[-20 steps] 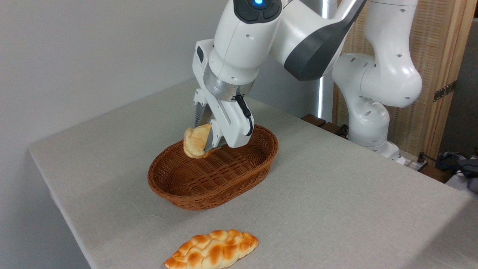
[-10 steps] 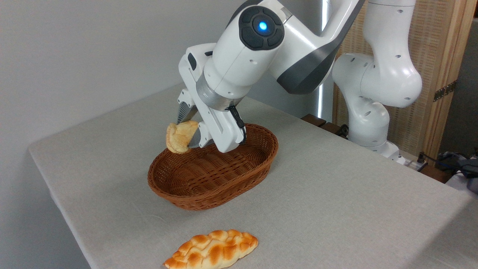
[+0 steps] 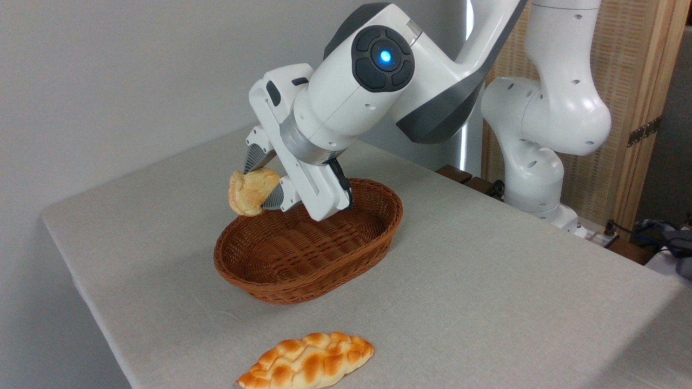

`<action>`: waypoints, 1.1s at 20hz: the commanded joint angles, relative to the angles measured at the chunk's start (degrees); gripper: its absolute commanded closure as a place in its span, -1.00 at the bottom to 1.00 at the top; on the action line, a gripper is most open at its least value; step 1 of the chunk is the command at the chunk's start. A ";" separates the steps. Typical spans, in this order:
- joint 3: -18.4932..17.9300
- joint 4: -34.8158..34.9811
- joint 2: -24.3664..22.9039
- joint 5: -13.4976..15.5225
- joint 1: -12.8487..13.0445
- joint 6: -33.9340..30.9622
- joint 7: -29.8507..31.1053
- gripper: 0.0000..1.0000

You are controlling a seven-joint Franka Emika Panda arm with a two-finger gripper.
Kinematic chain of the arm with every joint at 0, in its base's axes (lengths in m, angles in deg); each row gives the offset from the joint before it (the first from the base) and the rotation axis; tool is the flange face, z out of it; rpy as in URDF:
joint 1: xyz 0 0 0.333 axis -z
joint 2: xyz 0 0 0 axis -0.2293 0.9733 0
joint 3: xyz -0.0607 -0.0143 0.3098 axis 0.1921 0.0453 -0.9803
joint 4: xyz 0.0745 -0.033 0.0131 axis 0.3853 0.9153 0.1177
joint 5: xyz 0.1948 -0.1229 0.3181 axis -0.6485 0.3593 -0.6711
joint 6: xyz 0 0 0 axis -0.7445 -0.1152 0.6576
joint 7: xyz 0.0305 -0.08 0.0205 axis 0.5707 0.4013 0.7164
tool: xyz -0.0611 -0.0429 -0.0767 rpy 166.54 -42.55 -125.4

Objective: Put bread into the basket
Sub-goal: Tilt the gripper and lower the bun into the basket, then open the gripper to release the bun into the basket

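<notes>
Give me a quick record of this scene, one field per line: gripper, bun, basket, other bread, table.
gripper: shut on the bun, tilted toward the left
bun: held in the air above the basket's far left rim
basket: brown wicker, oval, nothing lying inside
loaf: long braided one, lying on the table in front of the basket, apart from it
table: covered in pale grey cloth
</notes>
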State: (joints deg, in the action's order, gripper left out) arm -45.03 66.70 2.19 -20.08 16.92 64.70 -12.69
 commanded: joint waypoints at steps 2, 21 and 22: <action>-0.12 -0.49 0.22 1.25 0.38 0.84 1.45 -0.83; -0.12 -0.49 0.23 1.26 0.38 0.84 1.36 -1.00; -0.12 -0.57 0.23 1.26 0.38 0.84 1.36 -1.00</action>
State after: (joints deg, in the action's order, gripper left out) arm -45.03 66.70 2.26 -19.95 16.92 64.70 -12.27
